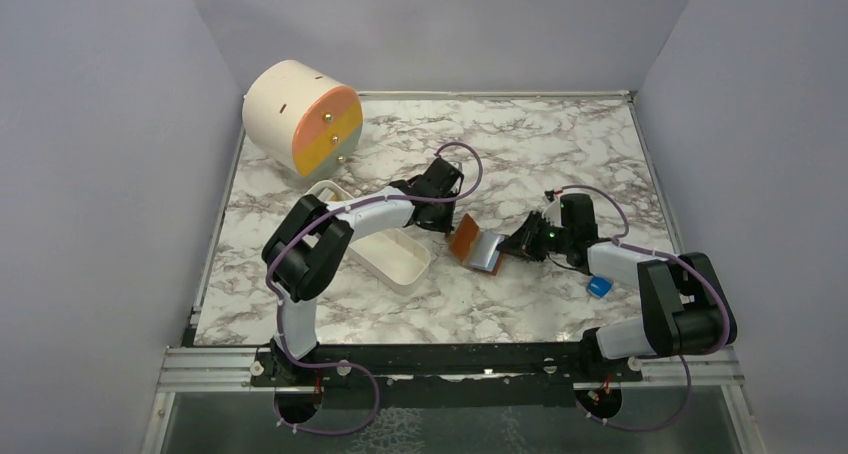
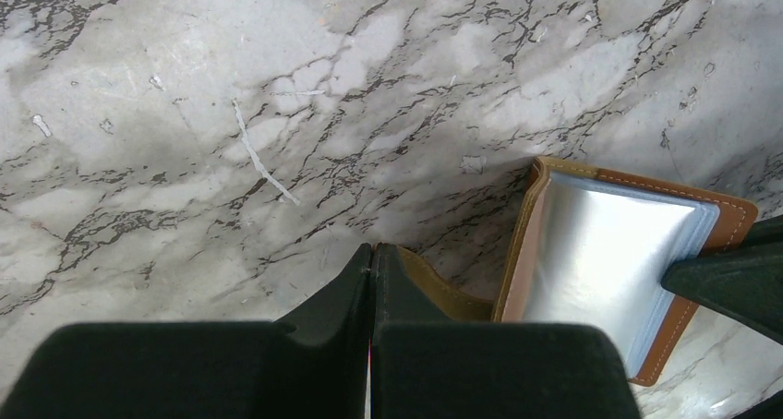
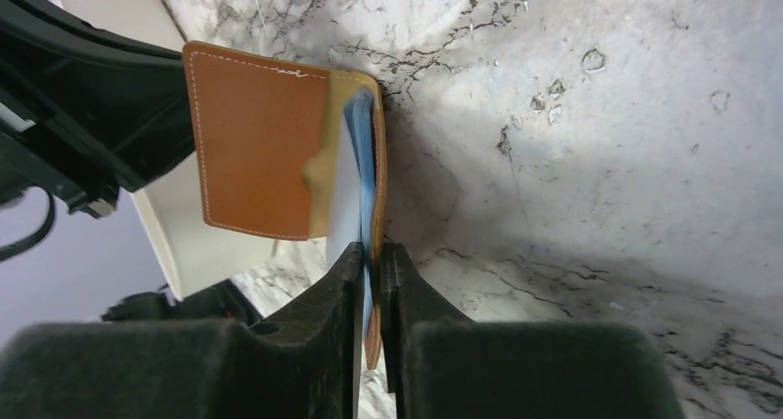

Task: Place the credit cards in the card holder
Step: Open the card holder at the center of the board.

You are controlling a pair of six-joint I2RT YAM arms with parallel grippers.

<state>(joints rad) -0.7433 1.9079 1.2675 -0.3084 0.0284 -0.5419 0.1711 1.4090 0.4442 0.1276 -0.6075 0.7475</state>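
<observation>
Card holder (image 1: 478, 246) stands half-open on the table (image 1: 520, 154) between both arms. Left claw (image 2: 372, 251) is pressed together, pinching its brown cover. Right claw (image 3: 369, 251) pinches the blue pockets. Risk: opposing pull tears the pockets or slips the cover free.

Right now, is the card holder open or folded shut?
Open: the card holder has its brown cover spread away from the pale inner pockets.

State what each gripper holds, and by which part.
Both hold the card holder: left gripper pinches its brown cover's edge, right gripper its pale blue pockets.
</observation>
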